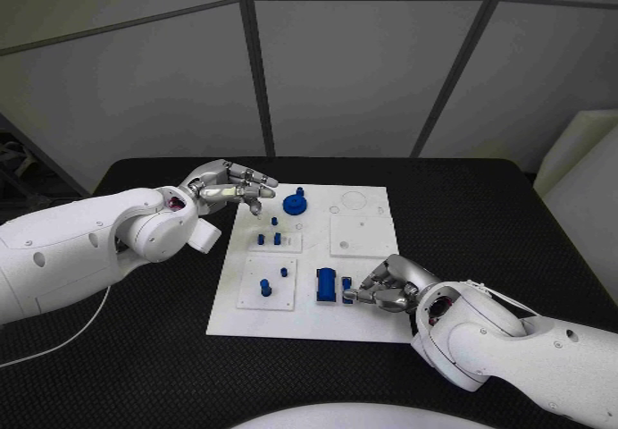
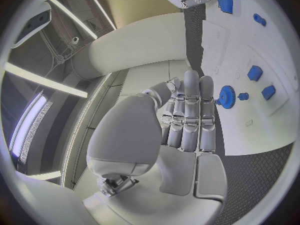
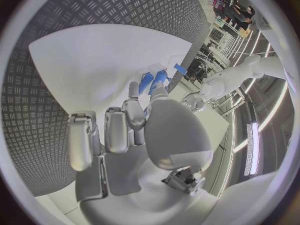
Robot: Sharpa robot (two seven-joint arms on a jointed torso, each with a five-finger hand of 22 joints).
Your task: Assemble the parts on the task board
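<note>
Right hand (image 1: 387, 288): it is nearest to the camera, at the near right part of the task board (image 1: 367, 326); its fingers are curled in beside the blue block (image 1: 327, 286), and I cannot tell if they are grasping something.
Blue block: a tall rectangular part, matte plastic by its look, standing on the near middle of the board with a thinner blue piece (image 1: 346, 290) just beside it, probably where the right hand is working now.
Task board: a flat white plate, smooth, with raised square panels; it lies in the middle of the desk (image 1: 515, 214).
Gear (image 1: 297, 206): a round toothed blue part with a knob on top, at the far side of the board.
Small pegs (image 1: 270, 239): short blue cylinders standing upright in a white panel; two more pegs stand in the near left panel.
Left hand (image 1: 233, 188): it hovers over the far left corner, near the gear, fingers together and partly curled, holding nothing; I judge it waits its turn.
Desk: black, with a rough grid texture.
</note>
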